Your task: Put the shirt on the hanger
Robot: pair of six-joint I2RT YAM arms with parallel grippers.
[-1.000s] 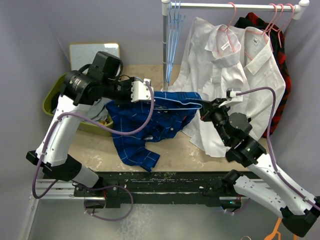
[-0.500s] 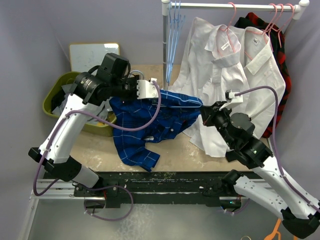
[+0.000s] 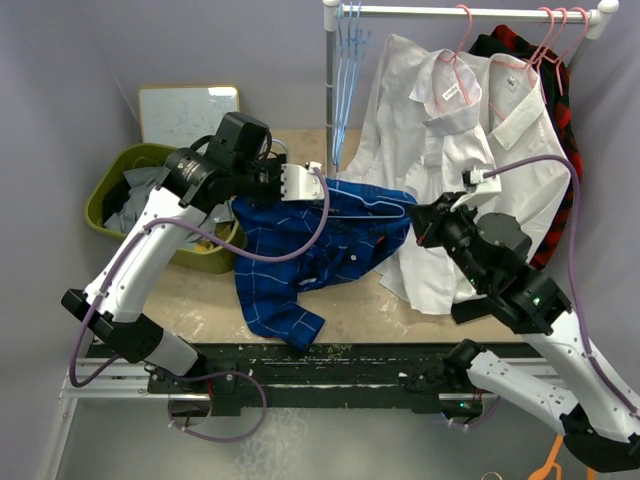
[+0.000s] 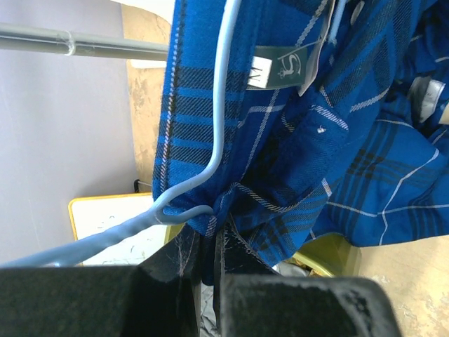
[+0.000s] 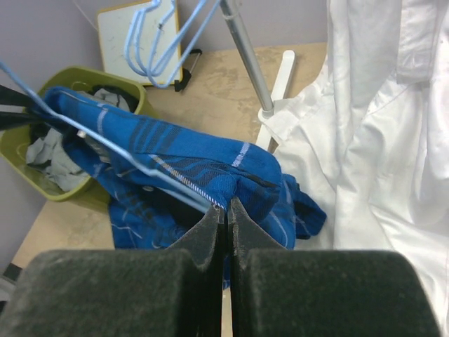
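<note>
The royal-blue checked shirt (image 3: 300, 250) hangs stretched between my two grippers above the table, its lower part trailing down to the tabletop. The light-blue hanger (image 3: 368, 206) has one arm still outside the shirt, lying over the fabric; its wire shows in the left wrist view (image 4: 219, 112) and in the right wrist view (image 5: 116, 149). My left gripper (image 3: 308, 184) is shut on the shirt's fabric (image 4: 280, 161) at one shoulder, right beside the hanger's bend. My right gripper (image 3: 416, 222) is shut on the shirt's other shoulder (image 5: 210, 158).
A green bin (image 3: 104, 205) of clothes and a small whiteboard (image 3: 187, 110) sit at the back left. A clothes rack pole (image 3: 330, 95) stands behind, with spare light-blue hangers (image 3: 348, 50), white shirts (image 3: 450, 130) on pink hangers and a red-and-black plaid shirt (image 3: 562, 140).
Both grippers have moved to the right with the shirt and hanger held between them, and the shirt's hanging part has shifted right with them.
</note>
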